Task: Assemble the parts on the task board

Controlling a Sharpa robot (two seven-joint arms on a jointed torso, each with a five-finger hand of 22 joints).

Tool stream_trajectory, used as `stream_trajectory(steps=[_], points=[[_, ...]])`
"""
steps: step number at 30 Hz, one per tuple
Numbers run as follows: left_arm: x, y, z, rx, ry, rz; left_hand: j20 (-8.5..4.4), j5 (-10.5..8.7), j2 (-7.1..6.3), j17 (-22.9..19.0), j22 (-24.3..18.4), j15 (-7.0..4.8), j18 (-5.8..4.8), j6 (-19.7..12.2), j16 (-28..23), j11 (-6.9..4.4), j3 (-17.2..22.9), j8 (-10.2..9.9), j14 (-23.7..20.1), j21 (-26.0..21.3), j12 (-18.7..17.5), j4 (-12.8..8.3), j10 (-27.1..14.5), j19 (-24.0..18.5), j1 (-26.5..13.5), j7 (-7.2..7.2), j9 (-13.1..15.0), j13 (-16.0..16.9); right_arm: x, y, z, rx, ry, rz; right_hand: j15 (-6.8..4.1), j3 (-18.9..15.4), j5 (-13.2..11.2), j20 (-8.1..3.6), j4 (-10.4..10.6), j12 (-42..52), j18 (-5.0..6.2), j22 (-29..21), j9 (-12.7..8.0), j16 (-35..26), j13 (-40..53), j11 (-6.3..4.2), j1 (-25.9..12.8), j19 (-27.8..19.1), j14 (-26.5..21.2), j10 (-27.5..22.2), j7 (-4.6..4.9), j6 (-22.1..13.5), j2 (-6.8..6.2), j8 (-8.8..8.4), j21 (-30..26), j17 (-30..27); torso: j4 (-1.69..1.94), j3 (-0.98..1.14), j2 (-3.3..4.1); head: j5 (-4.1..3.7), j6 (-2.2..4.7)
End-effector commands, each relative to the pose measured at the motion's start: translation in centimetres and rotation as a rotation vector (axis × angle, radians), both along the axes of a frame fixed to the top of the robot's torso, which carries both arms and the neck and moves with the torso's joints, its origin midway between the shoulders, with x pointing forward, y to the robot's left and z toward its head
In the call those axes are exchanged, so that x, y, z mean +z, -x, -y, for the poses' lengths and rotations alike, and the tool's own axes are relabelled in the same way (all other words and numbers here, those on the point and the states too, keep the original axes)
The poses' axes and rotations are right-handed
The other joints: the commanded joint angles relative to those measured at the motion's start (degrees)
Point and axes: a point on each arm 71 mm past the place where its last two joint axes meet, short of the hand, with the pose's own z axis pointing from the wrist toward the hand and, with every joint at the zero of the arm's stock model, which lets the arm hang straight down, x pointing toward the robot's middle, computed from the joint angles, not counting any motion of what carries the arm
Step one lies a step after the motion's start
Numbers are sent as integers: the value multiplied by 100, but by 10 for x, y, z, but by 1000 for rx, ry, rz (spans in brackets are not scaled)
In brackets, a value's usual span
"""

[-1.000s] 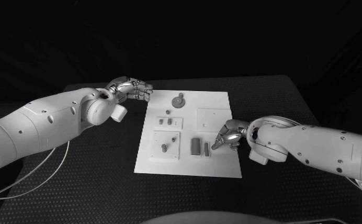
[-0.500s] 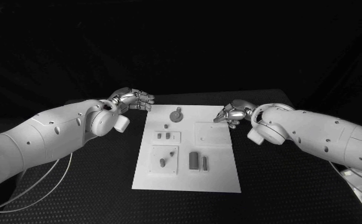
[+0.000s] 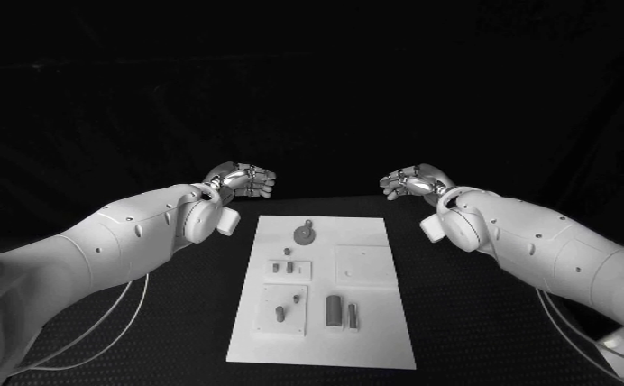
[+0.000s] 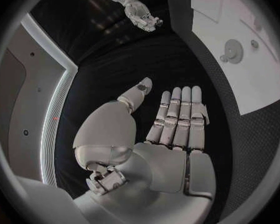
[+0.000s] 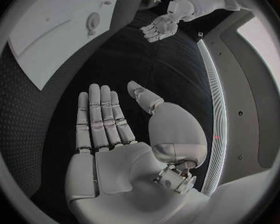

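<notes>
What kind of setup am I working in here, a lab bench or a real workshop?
Likely a lab test bench: a black table under a dark backdrop, bearing one white task board with small parts, both hands empty above it.

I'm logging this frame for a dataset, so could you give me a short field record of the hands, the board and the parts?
left hand: empty, fingers extended flat, beyond the board's far left corner
right hand: empty, fingers extended flat, beyond the board's far right corner
task board: white plate, centred on the black table, untouched
parts: small pieces lying on the board, none held
round part: near the board's far edge
</notes>
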Motion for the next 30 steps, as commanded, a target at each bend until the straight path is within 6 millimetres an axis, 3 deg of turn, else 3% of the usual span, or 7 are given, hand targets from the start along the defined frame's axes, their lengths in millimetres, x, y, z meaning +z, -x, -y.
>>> stream_trajectory(steps=[1, 16, 17, 18, 20, 21, 30], points=[[3, -5, 0, 20, 44, 36, 72, 21, -23, -84, -167, 37, -129, -183, -184, -34, -17, -104, -246, -34, -142, 8, -205, -305, -136, -60, -37, -81, -3, 1, -8, 43, -144, 21, 160, -90, 5, 84, 10, -551, -147, -101, -94, -564, -520, 94, 2, -363, -102, 33, -22, -81, 76, -26, -306, -228, -78, -13, -97, 88, 155], [-13, -2, 9, -23, 74, 27, 550, -1, -165, -328, -818, 127, -129, -943, -665, -202, -646, -350, -1110, -11, -222, 95, -1298, -1561, -994, -310, -28, -181, -16, 3, -12, 27, -212, 2, 263, -417, 8, 171, 136, -1658, -200, -162, -413, -1560, -1680, 182, -216, -550, -356, 205, 48, -359, 20, -25, -791, -750, -141, 73, -184, 204, 335], [-13, -3, 5, 6, 39, 11, -228, -283, 265, -3323, -5698, -772, -129, -4261, -1824, -796, -2865, -2178, -4405, -371, -594, 1550, -5645, -4541, -5808, -857, -2125, -566, -16, 2, -10, 7, -167, -4, -788, -3591, -666, -1070, 1664, -3028, -884, -2063, -3434, -3989, -2588, -814, -5436, -2863, -4471, -4986, -1065, -4707, 201, -1230, -2481, -2834, -142, 52, -163, 191, 321], [-13, -3, 5, 7, 40, 11, -228, -283, 265, -3323, -5698, -772, -129, -4261, -1824, -796, -2865, -2178, -4405, -371, -594, 1550, -5645, -4541, -5808, -857, -2125, -566, -16, 3, -11, 7, -168, -3, -788, -3591, -666, -1070, 1664, -3028, -884, -2146, -3434, -3989, -2588, -814, -5436, -2863, -4471, -4986, -1065, -4707, 201, -1230, -2481, -2834, -137, 51, -164, 187, 319], [-13, -2, 6, 10, 43, 14, -228, -283, 265, -3323, -5698, -772, -129, -4261, -1824, -796, -2865, -2178, -4405, -371, -594, 1550, -5645, -4541, -5808, -857, -2125, -566, -16, 4, -11, 4, -172, 0, -788, -3591, -666, -1070, 1664, -3028, -884, -2438, -3434, -3989, -2588, -814, -5436, -2863, -4471, -4986, -1065, -4707, 201, -1230, -2481, -2834, -106, 44, -169, 165, 310], [-13, -1, 7, 12, 45, 16, -228, -283, 265, -3323, -5698, -772, -129, -4261, -1824, -796, -2865, -2178, -4405, -371, -594, 1550, -5645, -4541, -5808, -857, -2125, -566, -15, 4, -12, 2, -176, 3, -788, -3591, -666, -1070, 1664, -3028, -884, -6493, -3434, -3989, -2588, -814, -5436, -2863, -4471, -4986, -1065, -4707, 201, -1230, -2481, -2834, -82, 38, -172, 148, 302], [-17, 21, 23, 69, 91, 59, -228, -283, 265, -3323, -5698, -772, -129, -4261, -1824, -796, -2865, -2178, -4405, -371, -594, 1550, -5645, -4541, -5808, -857, -2125, -566, -9, 22, -27, -50, -248, 54, -788, -3591, -666, -1070, 1664, -3028, -884, -6493, -3434, -3989, -2588, -814, -5436, -2863, -4471, -4986, -1065, -4707, 201, -1230, -2481, -2834, 285, -47, -231, -113, 192]])
